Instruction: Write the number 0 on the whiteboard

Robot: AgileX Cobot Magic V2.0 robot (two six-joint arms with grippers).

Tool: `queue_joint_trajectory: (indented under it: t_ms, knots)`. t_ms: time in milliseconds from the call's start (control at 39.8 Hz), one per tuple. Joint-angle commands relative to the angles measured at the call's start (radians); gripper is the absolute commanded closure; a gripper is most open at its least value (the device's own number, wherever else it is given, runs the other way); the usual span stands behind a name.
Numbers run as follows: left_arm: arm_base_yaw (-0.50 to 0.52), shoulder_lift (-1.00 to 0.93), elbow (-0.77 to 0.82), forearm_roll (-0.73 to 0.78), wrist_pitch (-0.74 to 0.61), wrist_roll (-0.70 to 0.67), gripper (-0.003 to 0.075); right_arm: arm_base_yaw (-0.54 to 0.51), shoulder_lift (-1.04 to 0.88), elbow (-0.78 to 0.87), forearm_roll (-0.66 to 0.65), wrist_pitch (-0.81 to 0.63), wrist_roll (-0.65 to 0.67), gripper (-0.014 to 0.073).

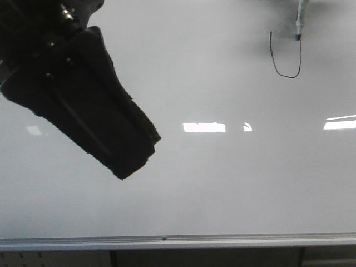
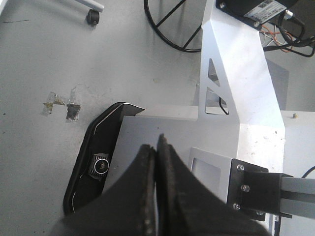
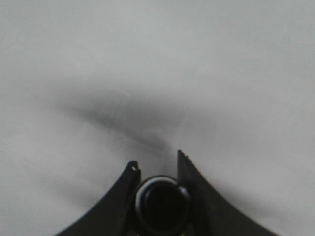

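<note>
Marker [image 1: 300,19] tip meets the whiteboard [image 1: 222,183] at one o'clock in the front view, at the right end of the unfinished number 0 [image 1: 285,55], open on top. Right end effector [image 3: 157,164] clamps the marker; left end effector [image 2: 157,147], closed and empty, hangs well apart. Only the front view shows the stroke.

The number 0 [image 1: 285,54], open at its top, is drawn on the whiteboard [image 1: 222,183] near the far right corner. A marker [image 1: 300,19] stands just right of it, tip touching the upper end of its right side. The left pincer [image 1: 133,158] hangs well to its left and nearer. The metal rail [image 1: 178,241] runs along the near edge.
</note>
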Motion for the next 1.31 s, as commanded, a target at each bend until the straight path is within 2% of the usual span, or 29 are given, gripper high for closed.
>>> queue_joint_trajectory:
  t_ms: [0,226,327,503,654,830,1006,1057,1157,1258,1283]
  knots:
    - [-0.006,-0.034,-0.030,-0.058,0.010,0.002,0.0740,0.029,-0.053,-0.037,0.018,-0.105,0.000,0.0652]
    - [-0.006,-0.034,-0.030,-0.058,0.010,0.002,0.0740,0.083,-0.052,-0.038,0.032,-0.101,0.007,0.0652]
    - [-0.006,-0.034,-0.030,-0.058,0.010,0.002,0.0740,0.083,-0.052,-0.052,0.100,-0.011,0.007,0.0652]
    - [-0.006,-0.034,-0.030,-0.058,0.010,0.002,0.0740,0.083,-0.054,-0.110,0.211,0.230,0.005,0.0654]
    - [-0.006,-0.034,-0.030,-0.058,0.010,0.002,0.0740,0.083,-0.054,-0.143,0.246,0.391,0.004,0.0654]
    - [-0.006,-0.034,-0.030,-0.058,0.010,0.002,0.0739,0.083,-0.055,-0.142,0.262,0.510,0.004,0.0654]
    - [-0.006,-0.034,-0.030,-0.058,-0.003,0.022,0.0730,0.083,-0.115,-0.083,0.348,0.530,-0.022,0.0654]
    - [-0.006,-0.034,-0.030,-0.058,-0.023,0.024,0.0703,0.083,-0.148,-0.029,0.391,0.526,-0.051,0.0654]
    - [-0.006,-0.034,-0.030,-0.068,-0.078,0.046,0.0579,0.083,-0.237,0.132,0.444,0.508,-0.097,0.0654]
    - [-0.006,-0.037,-0.030,-0.090,-0.135,0.050,0.0389,0.083,-0.343,0.322,0.472,0.455,-0.136,0.0654]
    - [-0.006,-0.039,-0.030,-0.095,-0.151,0.050,0.0319,0.083,-0.372,0.384,0.476,0.434,-0.146,0.0654]
